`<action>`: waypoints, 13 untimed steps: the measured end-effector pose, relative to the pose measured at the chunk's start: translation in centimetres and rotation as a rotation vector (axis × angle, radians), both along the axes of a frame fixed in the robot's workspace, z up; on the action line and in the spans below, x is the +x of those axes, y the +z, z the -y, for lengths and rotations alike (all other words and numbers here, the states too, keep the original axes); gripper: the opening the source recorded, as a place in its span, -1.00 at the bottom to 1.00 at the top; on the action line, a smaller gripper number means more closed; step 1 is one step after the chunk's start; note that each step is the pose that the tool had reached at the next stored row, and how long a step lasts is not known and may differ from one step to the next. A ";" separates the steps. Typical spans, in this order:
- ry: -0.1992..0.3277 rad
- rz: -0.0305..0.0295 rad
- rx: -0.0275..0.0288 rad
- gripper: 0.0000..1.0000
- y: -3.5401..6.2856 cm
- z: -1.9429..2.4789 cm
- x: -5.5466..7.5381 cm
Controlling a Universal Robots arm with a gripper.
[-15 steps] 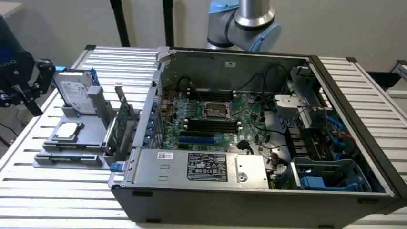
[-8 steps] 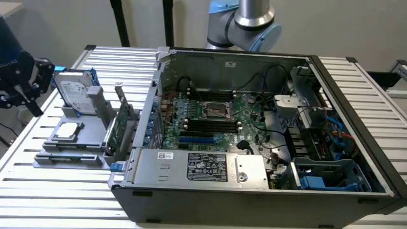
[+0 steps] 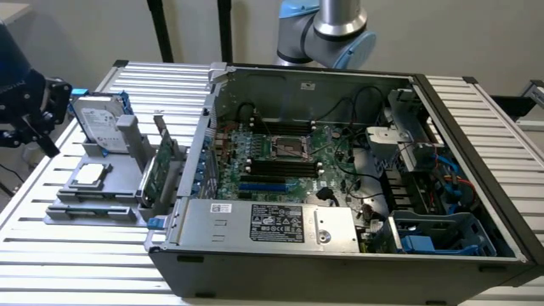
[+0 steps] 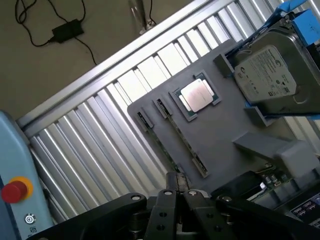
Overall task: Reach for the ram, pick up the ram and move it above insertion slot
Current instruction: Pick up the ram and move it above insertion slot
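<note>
The ram (image 4: 181, 139) stands on edge in a narrow slot of the grey holder (image 4: 225, 140). It is a thin greenish strip with a small catch at each end. It sits just beside the square processor (image 4: 196, 95) and well apart from the hard drive (image 4: 265, 75), which leans at the holder's far side.

In the wrist view the tool (image 4: 179, 189) hangs above the near end of the ram without touching it, so nothing is lifted yet. The tool is clenched, with nothing in it.

In the exterior view the tool (image 3: 34, 118) hovers at the left edge, over the ribbed counter (image 3: 51, 255). The holder, with the green expansion card (image 3: 160, 167) upright at its side, lies between it and the open computer case (image 3: 340, 255). The dark memory slots (image 3: 281, 167) on the board inside the case are well apart from the ram.

We judge that the reach is the step in hand, with pick-up and carry not yet done. A clean grasp calls for the tool to be centred along the stick. It should be squared across the thin faces and brought straight down, so that it bears on the board and not on the holder's catches. The stick is slim and stands on edge, so we expect a skewed grip to tilt it in its slot.
</note>
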State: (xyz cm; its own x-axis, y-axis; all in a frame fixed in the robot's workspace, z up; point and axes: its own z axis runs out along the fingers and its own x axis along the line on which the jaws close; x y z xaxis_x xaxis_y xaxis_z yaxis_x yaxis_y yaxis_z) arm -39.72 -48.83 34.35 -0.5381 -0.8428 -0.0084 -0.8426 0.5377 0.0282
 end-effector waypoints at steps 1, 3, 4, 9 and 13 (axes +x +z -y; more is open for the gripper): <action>0.018 0.0011 0.0000 -0.79 -0.03 0.00 0.0; 0.054 0.0034 0.0000 -0.79 -0.08 0.00 0.0; 0.072 0.0048 0.0000 -0.79 -0.11 0.00 0.0; 0.164 0.0125 -0.0001 -0.79 -0.26 0.00 0.0; 0.237 0.0188 -0.0001 -0.79 -0.38 0.00 0.0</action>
